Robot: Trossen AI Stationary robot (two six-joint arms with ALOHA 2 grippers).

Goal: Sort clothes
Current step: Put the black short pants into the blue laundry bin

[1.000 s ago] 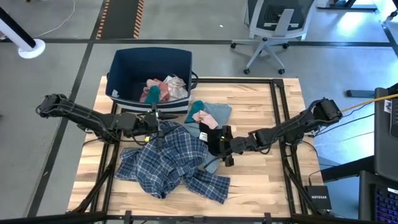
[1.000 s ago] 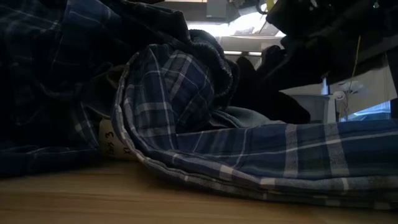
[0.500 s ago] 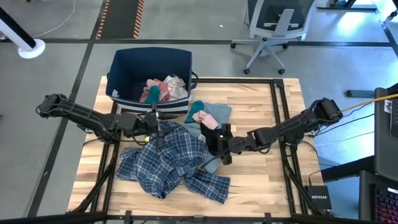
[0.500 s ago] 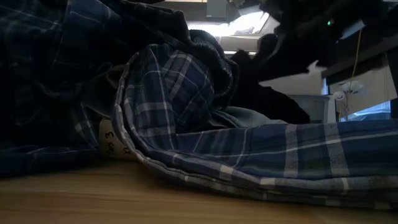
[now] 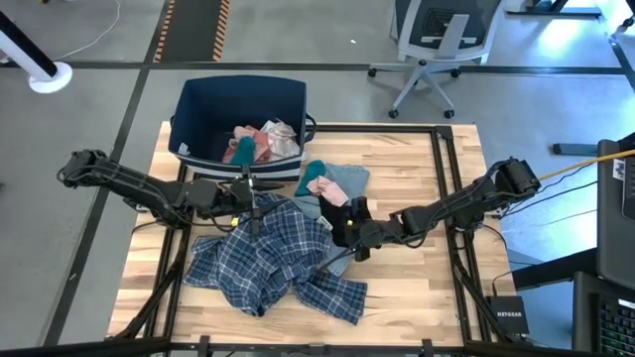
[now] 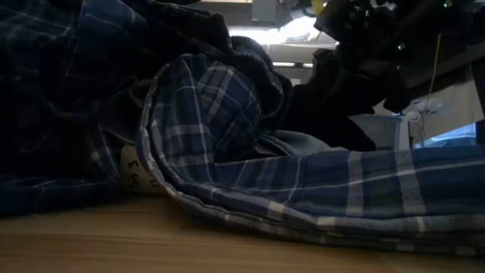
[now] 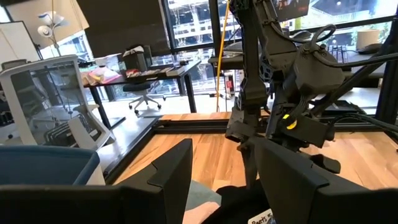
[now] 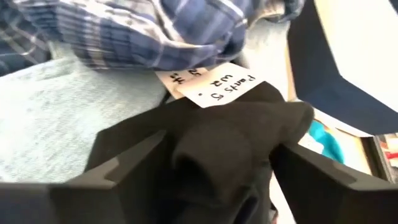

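Right pincer (image 5: 349, 226) at centre of the high view, fingers still open but closing on the small black item (image 8: 224, 146), which bunches between them beside a handwritten tag (image 8: 217, 85). Left pincer (image 5: 252, 201) over one plaid shirt (image 5: 268, 260), left of centre; part open and empty. One bin (image 5: 203, 111), upper left, on the bench (image 5: 417, 288).

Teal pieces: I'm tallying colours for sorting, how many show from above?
2. One teal piece lies inside the dark blue bin; another teal piece lies on the table beside the light grey-blue garment. More may be hidden.
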